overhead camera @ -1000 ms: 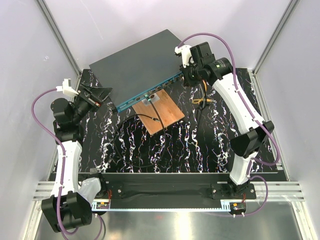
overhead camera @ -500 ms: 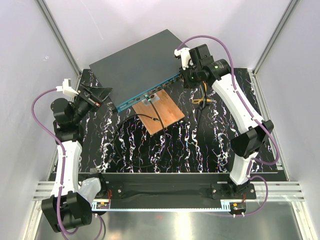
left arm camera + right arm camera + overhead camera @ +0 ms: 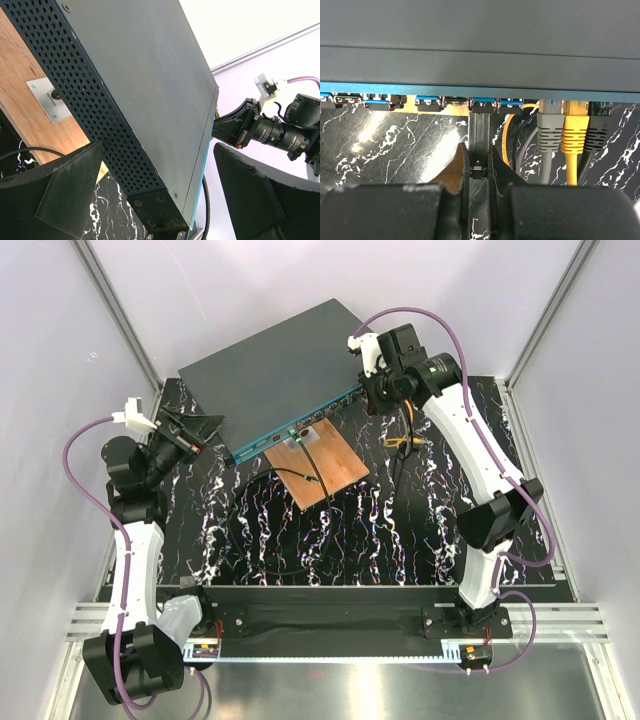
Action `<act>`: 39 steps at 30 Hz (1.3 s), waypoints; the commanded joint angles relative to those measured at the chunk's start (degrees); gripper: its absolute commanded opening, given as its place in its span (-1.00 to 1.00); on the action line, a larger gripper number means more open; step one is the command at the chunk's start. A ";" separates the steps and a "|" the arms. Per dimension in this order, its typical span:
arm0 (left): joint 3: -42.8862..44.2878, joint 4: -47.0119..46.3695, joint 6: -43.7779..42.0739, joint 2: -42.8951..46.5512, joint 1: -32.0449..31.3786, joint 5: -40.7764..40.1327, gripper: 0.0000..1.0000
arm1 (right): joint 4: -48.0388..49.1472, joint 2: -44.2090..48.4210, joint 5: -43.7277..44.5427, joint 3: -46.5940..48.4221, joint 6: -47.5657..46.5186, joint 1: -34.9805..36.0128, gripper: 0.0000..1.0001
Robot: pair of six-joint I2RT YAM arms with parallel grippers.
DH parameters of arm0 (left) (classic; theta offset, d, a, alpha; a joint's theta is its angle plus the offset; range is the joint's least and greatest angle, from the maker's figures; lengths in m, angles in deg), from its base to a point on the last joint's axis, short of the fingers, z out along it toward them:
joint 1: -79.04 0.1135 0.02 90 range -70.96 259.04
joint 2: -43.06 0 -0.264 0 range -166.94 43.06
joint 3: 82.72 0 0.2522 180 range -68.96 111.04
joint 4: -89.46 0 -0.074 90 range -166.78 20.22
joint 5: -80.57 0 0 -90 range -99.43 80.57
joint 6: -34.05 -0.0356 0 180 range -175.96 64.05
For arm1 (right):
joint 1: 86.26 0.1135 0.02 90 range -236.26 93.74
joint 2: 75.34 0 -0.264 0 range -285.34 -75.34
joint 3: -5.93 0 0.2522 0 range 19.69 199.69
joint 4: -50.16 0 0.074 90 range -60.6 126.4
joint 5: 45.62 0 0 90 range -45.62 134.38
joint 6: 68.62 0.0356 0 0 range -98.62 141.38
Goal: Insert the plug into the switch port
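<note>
The switch [image 3: 270, 370] is a flat dark grey box with a teal front face [image 3: 300, 423], raised at an angle well above the mat. My right gripper [image 3: 480, 150] is shut on the plug [image 3: 480, 131], a narrow dark metal module. The plug's front end meets a port [image 3: 481, 106] in the row under the teal edge; how deep it sits I cannot tell. From above, the right gripper [image 3: 374, 400] is at the right end of the front face. My left gripper [image 3: 165, 192] is open, its fingers [image 3: 65, 195] either side of the switch's [image 3: 145, 75] left corner without touching.
Grey [image 3: 548, 131], yellow [image 3: 575, 131] and black [image 3: 599, 131] cables are plugged in just right of the plug. A copper-brown board [image 3: 320, 468] with a thin black lead lies in front of the switch. Cables [image 3: 405, 440] trail on the marbled mat [image 3: 400, 530].
The right gripper has stayed almost still at the switch's front face with the plug. The left arm has not moved.
</note>
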 commanded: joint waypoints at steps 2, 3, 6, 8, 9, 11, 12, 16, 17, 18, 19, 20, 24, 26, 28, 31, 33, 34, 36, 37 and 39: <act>-0.06 -4.42 -0.54 1.18 0.45 1.19 0.97 | 5.47 -0.39 -3.38 3.89 -0.78 0.97 -1.00; -0.23 -4.42 -0.63 1.09 0.37 1.19 0.98 | 5.38 -0.22 -3.47 3.89 -0.70 0.97 -1.00; -0.15 -4.60 -0.63 0.91 0.37 1.19 0.98 | 5.38 -0.13 -4.00 4.50 -0.61 0.97 -1.00; -0.23 -4.77 -0.46 0.91 0.37 1.19 0.98 | 4.86 -0.21 -4.17 5.47 -0.52 0.97 -1.00; -0.32 -4.95 -0.37 0.83 0.37 1.10 0.98 | 4.42 -0.30 -4.44 5.82 -0.52 0.97 -1.00; -0.50 -5.04 -0.19 0.74 0.37 1.19 0.98 | 4.42 -0.13 -4.44 5.91 -0.34 0.97 -1.00; -0.50 -5.13 -0.19 0.83 0.37 1.28 0.98 | 4.24 0.05 -4.52 5.91 -0.52 1.06 -1.00; -0.32 -5.04 -0.19 0.91 0.37 1.10 0.98 | 4.24 0.66 -4.35 5.12 -0.52 0.97 -1.00; -0.32 -4.95 -0.28 0.91 0.37 1.19 0.98 | 4.24 0.93 -4.44 4.95 -0.52 1.06 -1.00; -0.32 -5.04 -0.28 1.00 0.37 1.19 0.98 | 4.24 0.93 -4.35 4.77 -0.52 1.06 -1.00; -0.32 -4.78 -0.28 1.00 0.37 1.19 0.98 | 4.33 1.02 -4.26 4.60 -0.52 1.06 -1.00; -0.32 -4.77 -0.28 1.00 0.37 1.10 0.98 | 4.33 1.02 -4.26 4.51 -0.52 1.06 -1.00; -0.58 -4.77 -0.37 1.26 0.37 1.02 0.98 | 3.98 1.54 -4.09 4.24 -0.78 1.06 -1.00; -0.67 -5.04 -0.28 1.27 0.37 0.84 0.98 | 3.89 2.15 -3.91 3.46 -0.87 1.06 -1.00; -0.76 -5.30 -0.19 1.09 0.37 0.84 0.98 | 4.06 2.42 -3.91 2.75 -0.96 1.06 -1.00; -0.50 -5.48 -0.10 1.00 0.37 0.84 0.98 | 4.15 2.51 -3.39 2.05 -0.87 1.06 -1.00; -0.32 -5.30 -0.10 1.09 0.37 1.10 0.98 | 4.06 2.69 -3.03 1.69 -0.96 1.06 -1.00; -0.23 -5.22 -0.28 1.26 0.45 1.02 0.98 | 4.06 2.95 -2.94 1.52 -1.05 1.06 -1.00; -0.32 -4.95 -0.45 1.27 0.37 1.02 0.98 | 4.06 2.95 -2.59 0.90 -1.05 1.06 -1.00; -0.23 -5.04 -0.45 1.27 0.37 0.93 0.98 | 4.06 3.21 -2.42 0.73 -1.05 1.06 -1.00; -0.58 -5.13 -0.28 1.27 0.37 0.75 0.98 | 4.24 3.48 -2.24 0.11 -1.05 1.06 -1.00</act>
